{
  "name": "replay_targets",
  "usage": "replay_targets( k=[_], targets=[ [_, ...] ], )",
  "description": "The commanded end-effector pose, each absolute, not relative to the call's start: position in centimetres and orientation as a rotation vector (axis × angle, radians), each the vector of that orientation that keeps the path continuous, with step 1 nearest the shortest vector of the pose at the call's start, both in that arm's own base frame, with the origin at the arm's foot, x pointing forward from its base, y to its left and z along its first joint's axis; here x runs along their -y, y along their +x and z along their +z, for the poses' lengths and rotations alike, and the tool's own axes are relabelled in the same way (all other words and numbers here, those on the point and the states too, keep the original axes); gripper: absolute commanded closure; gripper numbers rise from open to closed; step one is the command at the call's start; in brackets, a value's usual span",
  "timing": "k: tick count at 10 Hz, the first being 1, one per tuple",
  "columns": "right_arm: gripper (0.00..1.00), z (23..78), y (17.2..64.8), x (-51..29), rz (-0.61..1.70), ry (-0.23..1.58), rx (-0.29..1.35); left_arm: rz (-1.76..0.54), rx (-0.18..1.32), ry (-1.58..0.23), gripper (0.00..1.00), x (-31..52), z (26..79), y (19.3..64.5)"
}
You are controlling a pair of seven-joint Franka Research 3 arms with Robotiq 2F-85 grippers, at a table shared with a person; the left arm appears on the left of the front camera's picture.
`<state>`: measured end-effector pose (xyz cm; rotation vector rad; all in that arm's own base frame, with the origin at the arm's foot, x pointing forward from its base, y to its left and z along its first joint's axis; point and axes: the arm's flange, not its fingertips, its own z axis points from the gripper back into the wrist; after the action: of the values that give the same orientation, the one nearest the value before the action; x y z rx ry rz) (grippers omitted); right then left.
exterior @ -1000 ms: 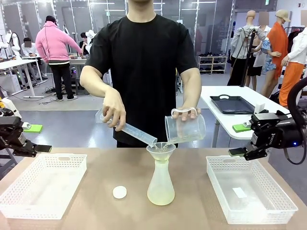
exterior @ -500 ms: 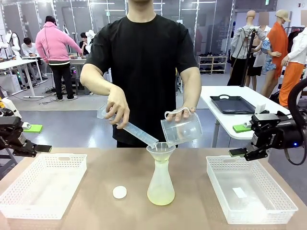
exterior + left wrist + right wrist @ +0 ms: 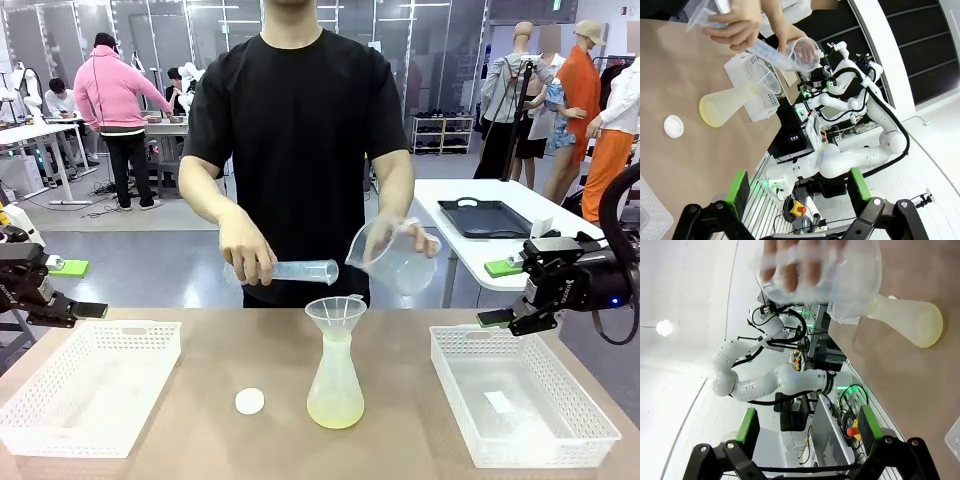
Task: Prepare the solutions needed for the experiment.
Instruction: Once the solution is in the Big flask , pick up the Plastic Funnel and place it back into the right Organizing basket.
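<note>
Little pale yellow solution (image 3: 335,408) in flask (image 3: 335,362) under funnel (image 3: 335,310) | cylinder (image 3: 300,271), jug (image 3: 390,262) held clear above, apparently emptied | left gripper (image 3: 75,290), right gripper (image 3: 500,292) apart, empty | funnel not yet removed

The solutions (image 3: 335,408) were a shallow layer of pale yellow, slightly cloudy liquid in the wide bottom of a frosted, translucent conical flask (image 3: 334,362). The liquid filled only the lowest part of the body, and the walls above it looked misty and pale. The flask stood upright near the middle of the counter (image 3: 400,445), with a clear funnel (image 3: 335,310) seated in its neck. In the wrist views the yellow showed strongest around the rim of the base.
</note>
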<state>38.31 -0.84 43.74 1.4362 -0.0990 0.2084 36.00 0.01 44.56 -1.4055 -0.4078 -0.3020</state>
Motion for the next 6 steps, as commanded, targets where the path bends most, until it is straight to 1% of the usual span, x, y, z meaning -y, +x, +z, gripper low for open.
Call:
replay_targets(
  k=[1,6],
  targets=[
    [0.00,43.79,38.32,0.92,0.209,1.441,0.101,-0.308,0.423,-1.428,0.00,0.18,44.70,36.22],
    [0.00,43.79,38.32,0.92,0.209,1.441,0.101,-0.308,0.423,-1.428,0.00,0.18,44.70,36.22]
  ],
)
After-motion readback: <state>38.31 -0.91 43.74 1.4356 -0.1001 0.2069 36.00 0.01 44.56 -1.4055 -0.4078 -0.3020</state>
